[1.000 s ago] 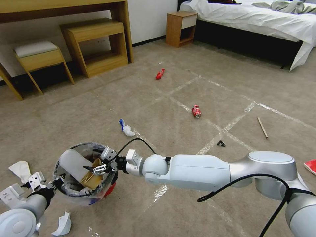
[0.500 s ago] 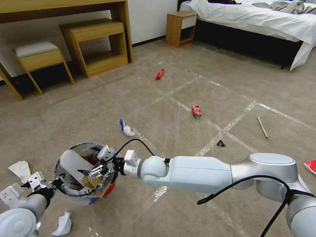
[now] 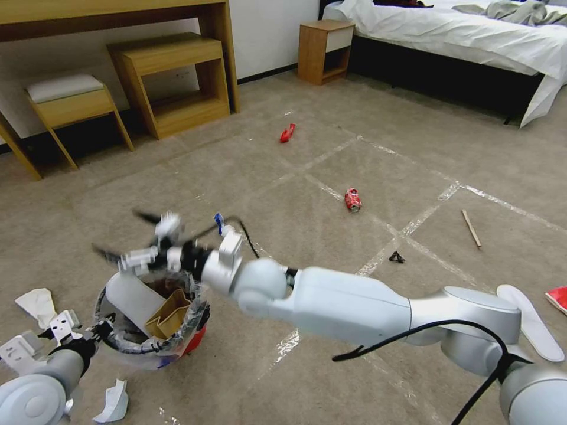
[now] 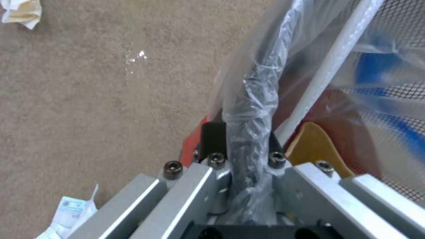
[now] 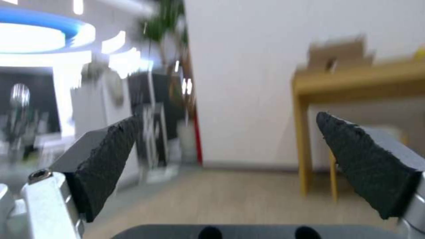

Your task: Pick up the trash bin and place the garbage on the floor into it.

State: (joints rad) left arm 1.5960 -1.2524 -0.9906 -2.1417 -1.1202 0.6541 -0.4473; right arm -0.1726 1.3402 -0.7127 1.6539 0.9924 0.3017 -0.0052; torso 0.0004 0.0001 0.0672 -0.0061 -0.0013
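Small round red trash bin (image 3: 147, 321) with clear bag liner: held off floor. Left pincer (image 4: 241, 146) pinching bin's dark rim. Right pincer (image 3: 127, 239) spread, empty, just above bin. Brown cardboard box (image 3: 170, 313) inside bin.

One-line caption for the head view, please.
Left end effector holds the trash bin by its rim; the open right end effector hovers above it, cardboard box inside.

Red trash bin (image 3: 198, 341), beige tape-gridded floor (image 3: 366, 177)

On the floor (image 3: 366, 136) before me are lying a red can (image 3: 352, 199), a thin stick (image 3: 471, 228), a red wrapper (image 3: 287, 133) and white scraps (image 3: 36, 304).
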